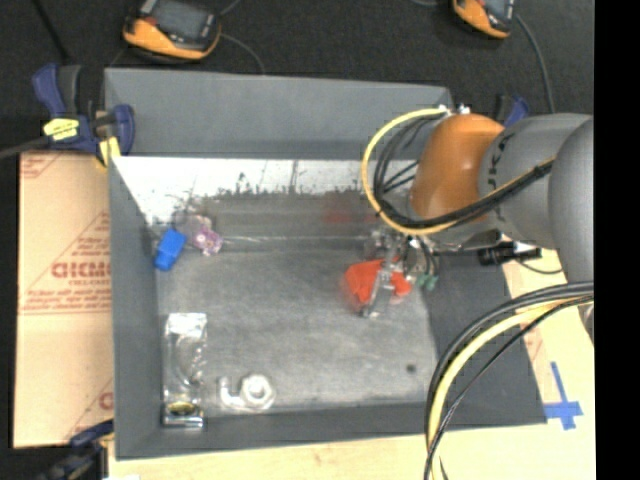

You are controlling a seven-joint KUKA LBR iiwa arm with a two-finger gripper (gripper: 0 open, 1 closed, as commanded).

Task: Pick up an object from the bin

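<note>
Rightward in bin (300,348), gripper (379,302) touches red object (358,281) (grip unclear).

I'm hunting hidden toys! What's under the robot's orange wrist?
A small red object lies on the grey metal bin floor. The arm's tip covers its middle, so its full shape is hidden.

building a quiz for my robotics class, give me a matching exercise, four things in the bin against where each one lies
Things:
1. blue block
2. red-orange thing
3. clear packet
4. white round thing

Places:
A. at the gripper, right of middle
B. along the view's lower edge, left of centre
C. lower left corner
D. upper left, beside a pink thing

Pairs: 1-D, 2-A, 3-C, 4-B
</note>
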